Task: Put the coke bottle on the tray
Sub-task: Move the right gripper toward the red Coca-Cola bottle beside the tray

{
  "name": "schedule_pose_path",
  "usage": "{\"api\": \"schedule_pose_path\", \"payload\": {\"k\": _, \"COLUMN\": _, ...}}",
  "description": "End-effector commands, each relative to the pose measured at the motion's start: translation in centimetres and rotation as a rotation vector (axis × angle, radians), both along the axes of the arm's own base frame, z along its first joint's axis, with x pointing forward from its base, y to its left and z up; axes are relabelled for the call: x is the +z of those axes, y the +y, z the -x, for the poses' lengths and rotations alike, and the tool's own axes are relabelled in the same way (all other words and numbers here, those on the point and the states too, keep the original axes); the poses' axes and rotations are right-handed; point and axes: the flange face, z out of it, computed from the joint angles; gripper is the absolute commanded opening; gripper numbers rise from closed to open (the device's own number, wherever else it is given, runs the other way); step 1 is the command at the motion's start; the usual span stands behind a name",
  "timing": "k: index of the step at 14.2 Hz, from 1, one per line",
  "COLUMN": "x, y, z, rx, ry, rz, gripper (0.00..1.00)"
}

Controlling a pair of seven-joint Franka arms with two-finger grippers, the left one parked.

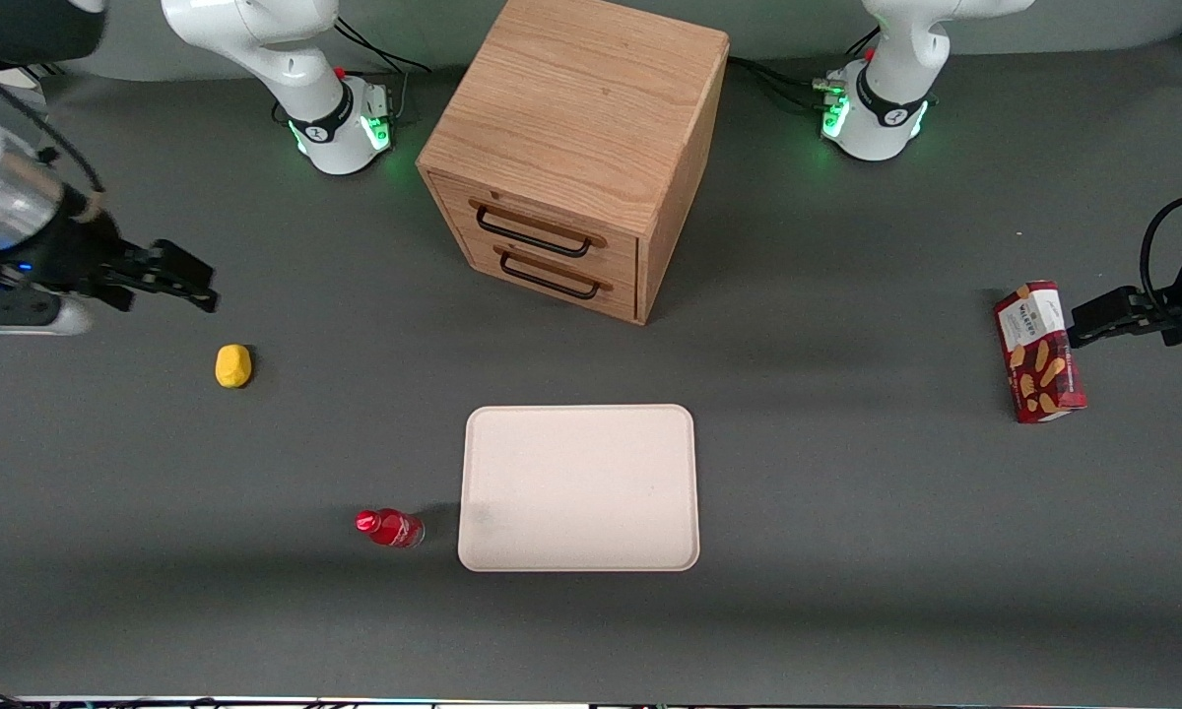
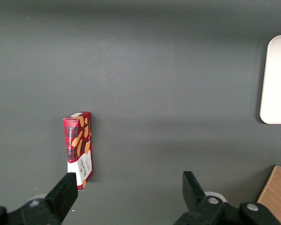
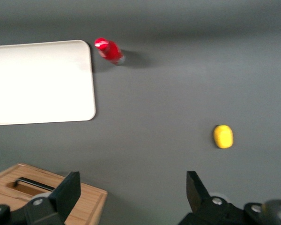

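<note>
Coke bottle (image 1: 390,528) beside tray (image 1: 579,563); yellow lump (image 1: 233,365) near gripper (image 1: 192,281), fingers spread, empty.

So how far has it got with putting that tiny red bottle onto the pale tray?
Nothing looks done yet. The tiny red-capped coke bottle stands on the grey table beside the flat cream tray, not on it. The gripper hangs open and empty above the table near the yellow lump. Reaching, grasping and placing remain.

I saw a wooden cabinet (image 1: 576,148), drawers shut. From it, a yellow lump (image 1: 233,365) lay toward my end of the table (image 1: 847,512), a red biscuit box (image 1: 1039,354) toward the parked arm's.
</note>
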Motion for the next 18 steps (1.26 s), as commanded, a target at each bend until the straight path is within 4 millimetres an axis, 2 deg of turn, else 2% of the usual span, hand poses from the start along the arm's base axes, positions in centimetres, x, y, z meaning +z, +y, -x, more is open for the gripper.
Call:
{"api": "schedule_pose_path", "payload": {"k": 1, "x": -0.2, "y": 4.6, "z": -0.4, "rx": -0.056, "ry": 0.012, "rz": -0.025, "gripper": 1.0}}
{"api": "schedule_pose_path", "payload": {"k": 5, "x": -1.4, "y": 4.7, "z": -1.7, "rx": 0.024, "ry": 0.021, "rz": -0.023, "gripper": 1.0}}
{"api": "schedule_pose_path", "payload": {"k": 9, "x": -3.4, "y": 4.3, "z": -6.5, "rx": 0.027, "ry": 0.021, "rz": -0.037, "gripper": 1.0}}
{"api": "schedule_pose_path", "payload": {"k": 12, "x": -6.2, "y": 3.3, "z": -10.0, "rx": 0.079, "ry": 0.016, "rz": -0.008, "gripper": 1.0}}
{"api": "schedule_pose_path", "payload": {"k": 15, "x": -9.1, "y": 2.6, "z": -12.7, "rx": 0.135, "ry": 0.008, "rz": 0.008, "gripper": 1.0}}
{"api": "schedule_pose_path", "payload": {"k": 18, "x": -10.5, "y": 2.6, "z": -14.4, "rx": 0.167, "ry": -0.043, "rz": -0.003, "gripper": 1.0}}
